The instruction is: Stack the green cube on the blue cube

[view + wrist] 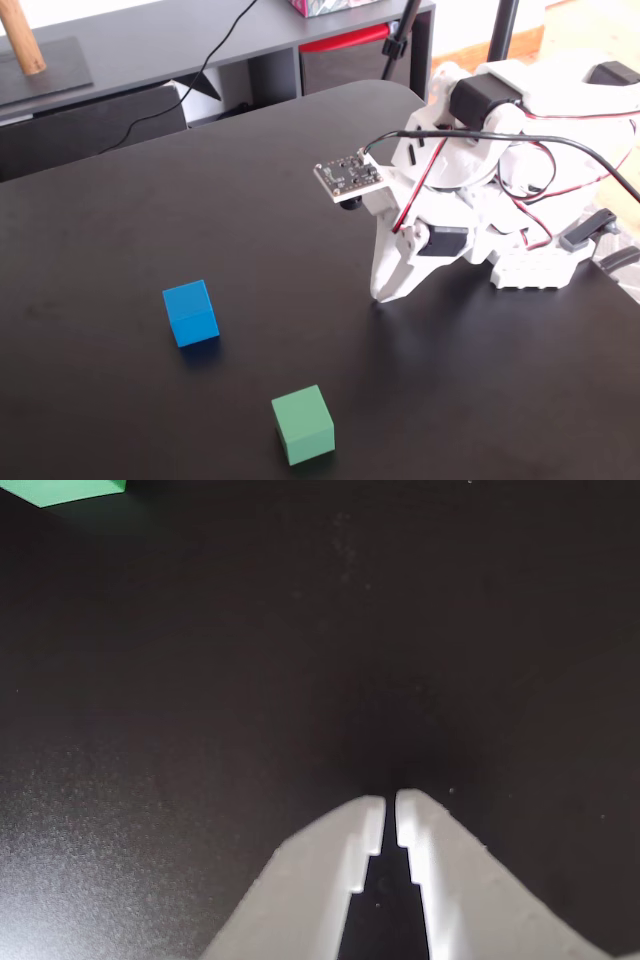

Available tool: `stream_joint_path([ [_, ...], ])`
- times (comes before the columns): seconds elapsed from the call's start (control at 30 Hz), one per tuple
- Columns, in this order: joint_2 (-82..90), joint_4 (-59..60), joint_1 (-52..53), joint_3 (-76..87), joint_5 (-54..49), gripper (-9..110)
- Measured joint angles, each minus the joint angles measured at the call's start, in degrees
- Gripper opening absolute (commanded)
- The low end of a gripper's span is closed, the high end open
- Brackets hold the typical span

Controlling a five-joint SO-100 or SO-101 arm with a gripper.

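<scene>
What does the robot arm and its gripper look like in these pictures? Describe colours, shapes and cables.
The arm is white plastic with black motor blocks, and red and black cables loop across it. A small dark circuit-board camera sits at the wrist. The gripper has two white, wedge-shaped fingers with stepped inner edges.
</scene>
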Motion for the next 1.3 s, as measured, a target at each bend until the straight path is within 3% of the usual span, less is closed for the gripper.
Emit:
stream_joint_path([
  [0.93,-2.3,-1.6,-1.5,-0.3,2.5,0],
  [1.3,-10.5,0.1,-2.8,-10.5,2.9,0],
])
